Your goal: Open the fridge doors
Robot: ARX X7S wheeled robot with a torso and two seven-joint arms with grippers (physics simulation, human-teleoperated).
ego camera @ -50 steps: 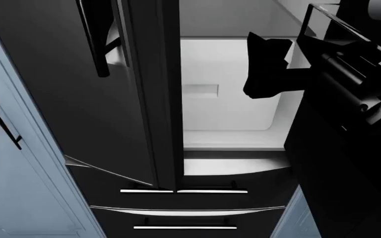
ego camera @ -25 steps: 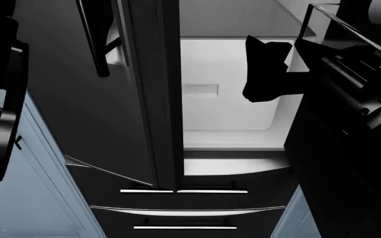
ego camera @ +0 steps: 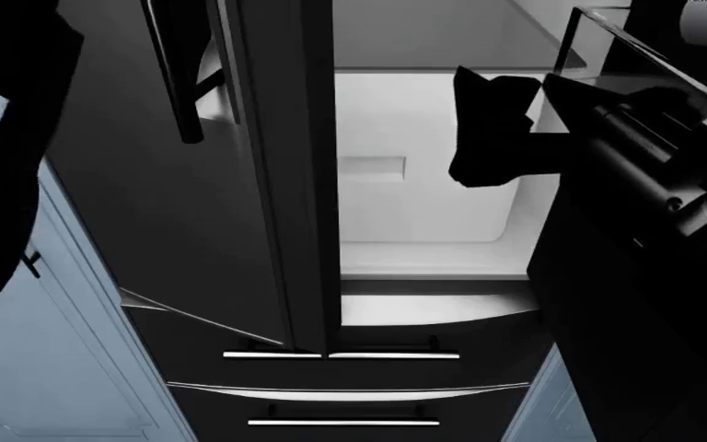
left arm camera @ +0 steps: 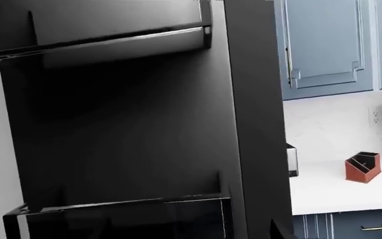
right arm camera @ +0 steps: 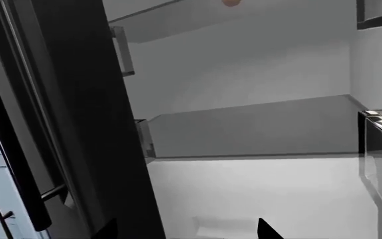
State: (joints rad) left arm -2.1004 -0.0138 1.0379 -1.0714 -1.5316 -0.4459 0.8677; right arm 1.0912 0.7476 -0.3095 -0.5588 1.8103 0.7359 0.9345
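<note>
The left fridge door [ego camera: 169, 212] is only slightly ajar, its bar handle [ego camera: 179, 74] toward the top. Swung wide at the right is the right fridge door [ego camera: 624, 304], with a clear bin [ego camera: 630, 46] on its inner side. My right gripper [ego camera: 495, 129] hangs in the opening before the white interior [ego camera: 415, 166]. It is open [right arm camera: 185, 230] with nothing between its fingers, beside the left door's edge [right arm camera: 91, 124]. My left arm [ego camera: 10, 138] is a black shape at the upper left. The left gripper [left arm camera: 194, 230] is open, facing the binned inner side of a door [left arm camera: 131, 124].
Two wide black drawers [ego camera: 353, 368] with horizontal silver handles sit below the fridge opening. Pale blue cabinet doors [ego camera: 47, 350] flank the fridge on the left. The left wrist view shows blue upper cabinets [left arm camera: 324, 45] and a white counter holding a red-brown holder [left arm camera: 363, 167].
My left arm has risen into the head view's upper left and now covers more of it. The right gripper has shifted very slightly. Both doors stand as before.
</note>
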